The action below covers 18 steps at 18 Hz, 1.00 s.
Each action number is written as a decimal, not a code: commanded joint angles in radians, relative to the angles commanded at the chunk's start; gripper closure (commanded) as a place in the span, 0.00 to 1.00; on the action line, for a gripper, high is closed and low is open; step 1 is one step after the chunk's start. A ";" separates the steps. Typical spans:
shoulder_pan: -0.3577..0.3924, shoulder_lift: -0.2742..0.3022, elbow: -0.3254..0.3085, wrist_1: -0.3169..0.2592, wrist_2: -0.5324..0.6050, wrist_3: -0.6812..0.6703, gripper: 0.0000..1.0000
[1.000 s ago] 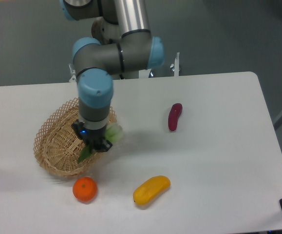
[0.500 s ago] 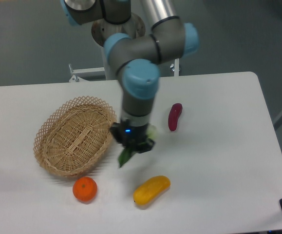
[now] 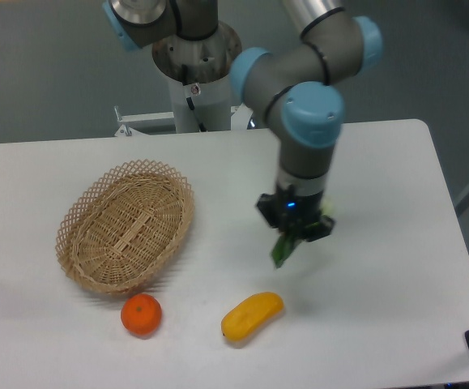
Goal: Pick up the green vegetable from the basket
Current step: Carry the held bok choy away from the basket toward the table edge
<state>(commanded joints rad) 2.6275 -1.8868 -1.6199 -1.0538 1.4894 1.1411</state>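
Green leaf tips poke out below the hand (image 3: 296, 231), which is pinched on the bok choy (image 3: 283, 250) and carries it above the tabletop (image 3: 380, 267), well to the right of the basket (image 3: 125, 224). A second ago the hand was down at the basket's right rim with the vegetable in its grip; half a second ago it had cleared the rim and hung between the basket and the yellow fruit (image 3: 252, 315). Now it has swung further right, to about where the purple-red vegetable lay, which the arm hides from view. Only the dark leaf end shows; the pale stalk is mostly lost behind the fingers.

With the bok choy gone, the basket shows only bare weave. The orange (image 3: 141, 314) just below the basket and the yellow fruit have not shifted.

Judging by this, the pick itself is done: the vegetable is out of the basket and off every surface. What remains is likely only to hold it steady or set it down. The grip looks to be near the stalk end, so the dangling leaves could slip if the arm swings hard.
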 joint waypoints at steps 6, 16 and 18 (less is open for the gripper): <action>0.075 -0.017 0.025 0.000 0.002 0.063 1.00; 0.147 -0.113 0.162 -0.089 0.041 0.126 1.00; 0.158 -0.130 0.186 -0.121 0.064 0.158 1.00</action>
<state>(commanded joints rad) 2.7857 -2.0171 -1.4344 -1.1749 1.5539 1.2991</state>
